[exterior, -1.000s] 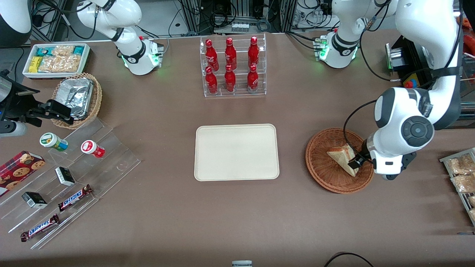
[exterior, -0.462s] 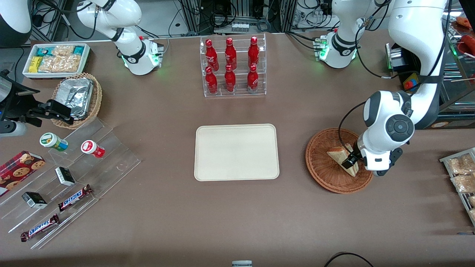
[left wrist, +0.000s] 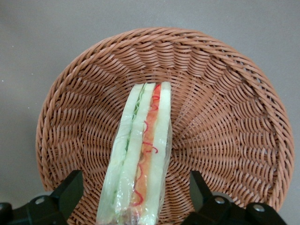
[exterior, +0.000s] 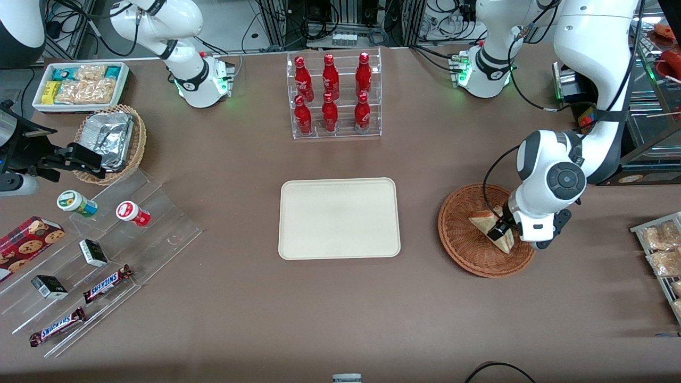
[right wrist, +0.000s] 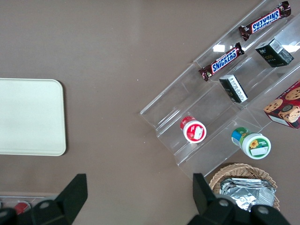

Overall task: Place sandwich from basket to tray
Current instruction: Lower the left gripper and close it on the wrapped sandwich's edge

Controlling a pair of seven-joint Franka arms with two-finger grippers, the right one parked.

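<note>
A wrapped triangular sandwich (left wrist: pixel 140 154) of pale bread with green, orange and red filling stands on edge in a round reddish-brown wicker basket (exterior: pixel 462 234), directly under the claw (exterior: pixel 500 233), whose spread fingers are still above it. A bare cream rectangular tray (exterior: pixel 339 218) lies well apart from the claw.

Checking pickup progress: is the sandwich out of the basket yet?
No. The sandwich lies in the basket, below the open gripper's fingers.

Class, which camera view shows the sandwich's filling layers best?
The left wrist view: the sandwich stands edge-on in the basket, with the open gripper above it. The front view shows only pale bread, partly covered. The right wrist view misses it.
</note>
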